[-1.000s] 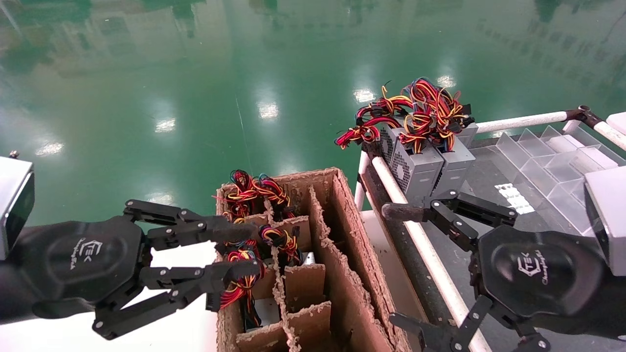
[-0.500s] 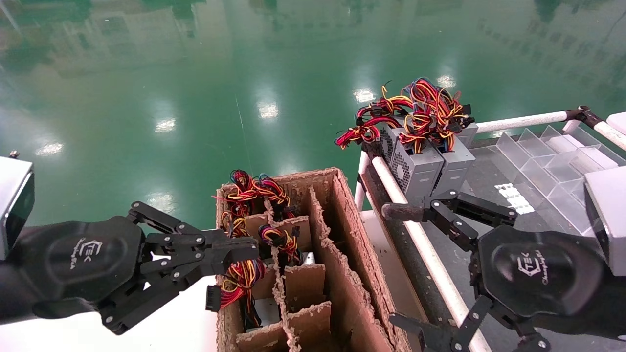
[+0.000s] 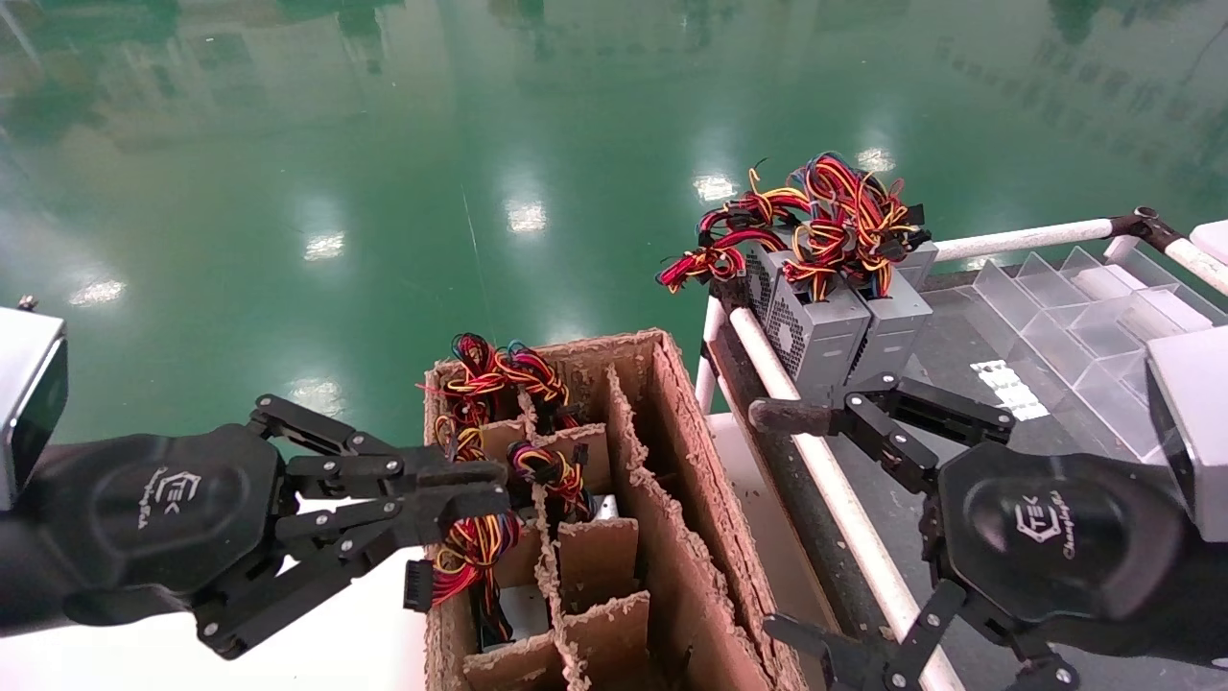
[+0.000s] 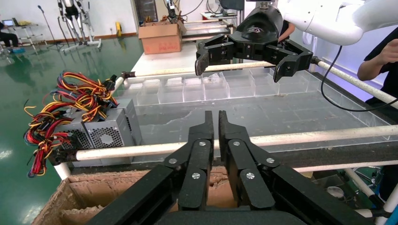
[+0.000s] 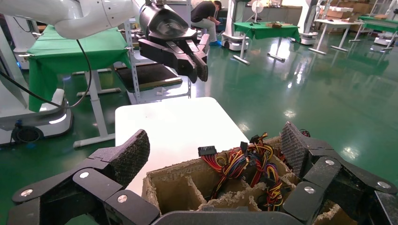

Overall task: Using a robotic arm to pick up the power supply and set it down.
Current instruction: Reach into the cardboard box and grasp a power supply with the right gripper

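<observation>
Two grey power supplies with honeycomb grilles and red, yellow and black wire bunches stand side by side at the rack's far corner, also in the left wrist view. More wire bundles stick up out of a divided cardboard box. My left gripper hovers over the box's left cells, shut, with nothing showing between its fingers. The right wrist view shows it well above the box. My right gripper hangs open over the rack's near rail, empty.
The rack has white tube rails and a dark deck holding clear plastic divider trays. A white table lies left of the box. Glossy green floor lies beyond. People and benches stand far off.
My left gripper's fingers have closed from partly open to shut over the box's left cells, in about the same place. The right arm has not moved.
</observation>
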Controlling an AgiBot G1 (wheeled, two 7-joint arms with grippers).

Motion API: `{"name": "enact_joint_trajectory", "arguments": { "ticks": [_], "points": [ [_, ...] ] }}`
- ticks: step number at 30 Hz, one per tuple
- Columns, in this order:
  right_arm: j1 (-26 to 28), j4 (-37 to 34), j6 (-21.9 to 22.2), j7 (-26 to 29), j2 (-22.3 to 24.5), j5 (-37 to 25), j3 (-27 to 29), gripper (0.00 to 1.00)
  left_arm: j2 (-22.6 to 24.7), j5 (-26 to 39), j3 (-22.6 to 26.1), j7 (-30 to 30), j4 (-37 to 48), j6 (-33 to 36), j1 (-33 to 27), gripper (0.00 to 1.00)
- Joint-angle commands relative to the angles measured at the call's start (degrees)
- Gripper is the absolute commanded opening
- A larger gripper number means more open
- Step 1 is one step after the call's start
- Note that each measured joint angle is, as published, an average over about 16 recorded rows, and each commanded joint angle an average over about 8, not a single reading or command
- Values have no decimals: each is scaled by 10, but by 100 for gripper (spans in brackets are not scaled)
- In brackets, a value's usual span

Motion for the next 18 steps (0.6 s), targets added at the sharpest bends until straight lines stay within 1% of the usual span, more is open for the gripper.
{"name": "enact_joint_trajectory", "arguments": {
  "ticks": [1,6,11,14,18],
  "points": [
    [-1,-1,-1,-1,0,1,0,100,0,0,0,0,0,0,0,100],
    [10,2,20,13,-9,-25,-12,100,0,0,0,0,0,0,0,100],
    [28,10,49,33,-25,-68,-32,100,0,0,0,0,0,0,0,100],
    [43,8,67,42,-47,-104,-52,100,0,0,0,0,0,0,0,100],
    [67,-6,90,48,-92,-162,-85,100,0,0,0,0,0,0,0,100]
  ]
}}
